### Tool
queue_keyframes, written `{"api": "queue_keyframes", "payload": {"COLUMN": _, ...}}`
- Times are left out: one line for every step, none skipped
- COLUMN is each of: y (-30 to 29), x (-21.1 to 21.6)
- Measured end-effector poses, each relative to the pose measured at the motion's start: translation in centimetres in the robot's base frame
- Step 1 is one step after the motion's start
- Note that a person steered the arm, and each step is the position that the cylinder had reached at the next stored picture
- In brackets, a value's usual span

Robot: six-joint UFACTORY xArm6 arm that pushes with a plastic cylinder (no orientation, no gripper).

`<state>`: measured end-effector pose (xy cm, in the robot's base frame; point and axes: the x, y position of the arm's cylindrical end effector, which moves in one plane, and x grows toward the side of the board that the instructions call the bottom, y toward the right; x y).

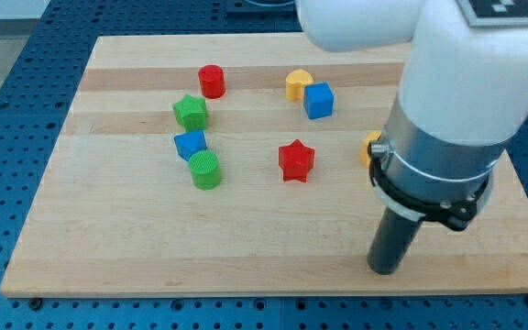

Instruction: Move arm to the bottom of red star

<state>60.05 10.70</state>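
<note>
The red star [295,160] lies near the middle of the wooden board [117,247]. My tip [385,271] rests on the board near the view's bottom right, well to the right of and below the red star, touching no block. The arm's white and grey body above the rod covers the board's right part.
A red cylinder [212,81], green star-like block [191,112], blue block [191,144] and green cylinder [205,170] stand at the left. A yellow block [297,83] touches a blue cube [319,100] at the top. A yellow block [370,147] is half hidden behind the arm.
</note>
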Motion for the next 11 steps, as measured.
{"api": "queue_keyframes", "payload": {"y": -1.8, "x": 0.5}}
{"api": "queue_keyframes", "payload": {"y": -3.9, "x": 0.9}}
{"api": "queue_keyframes", "payload": {"y": -6.2, "x": 1.2}}
{"api": "queue_keyframes", "payload": {"y": -8.4, "x": 1.2}}
{"api": "queue_keyframes", "payload": {"y": -9.0, "x": 1.2}}
{"api": "queue_keyframes", "payload": {"y": -8.8, "x": 0.1}}
{"api": "queue_keyframes", "payload": {"y": -9.4, "x": -2.6}}
{"api": "queue_keyframes", "payload": {"y": -10.2, "x": -4.2}}
{"api": "queue_keyframes", "payload": {"y": -10.3, "x": -5.4}}
{"api": "queue_keyframes", "payload": {"y": -10.3, "x": -7.9}}
{"api": "queue_keyframes", "payload": {"y": -10.4, "x": -10.1}}
